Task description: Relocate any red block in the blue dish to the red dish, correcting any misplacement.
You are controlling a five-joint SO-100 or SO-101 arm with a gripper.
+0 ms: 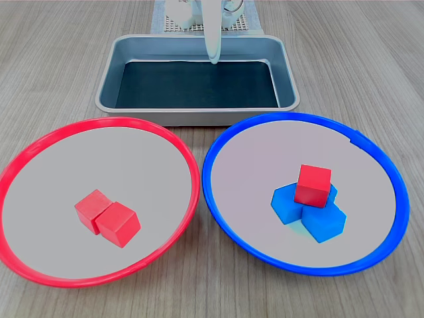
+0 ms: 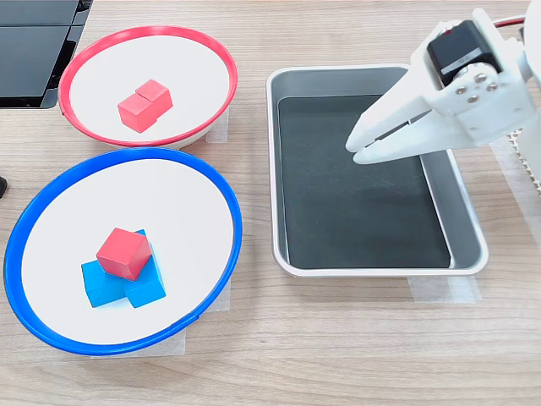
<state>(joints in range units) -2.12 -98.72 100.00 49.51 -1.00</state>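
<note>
One red block (image 1: 313,185) (image 2: 123,252) sits on top of a cluster of blue blocks (image 1: 320,224) (image 2: 106,288) in the blue dish (image 1: 265,159) (image 2: 169,211). Two more red cubes (image 1: 107,217) (image 2: 145,106) lie side by side, touching, in the red dish (image 1: 119,165) (image 2: 186,68). My white gripper (image 1: 213,59) (image 2: 352,150) hangs above the metal tray, well away from both dishes. Its fingers are together and hold nothing. It points toward the dishes in the second exterior view.
A rectangular metal tray (image 1: 199,83) (image 2: 355,211) with a dark bottom lies between my arm's base and the dishes. A black flat object (image 2: 34,42) sits at the second exterior view's top left, next to the red dish. Everything rests on a wood-grain table (image 1: 371,66).
</note>
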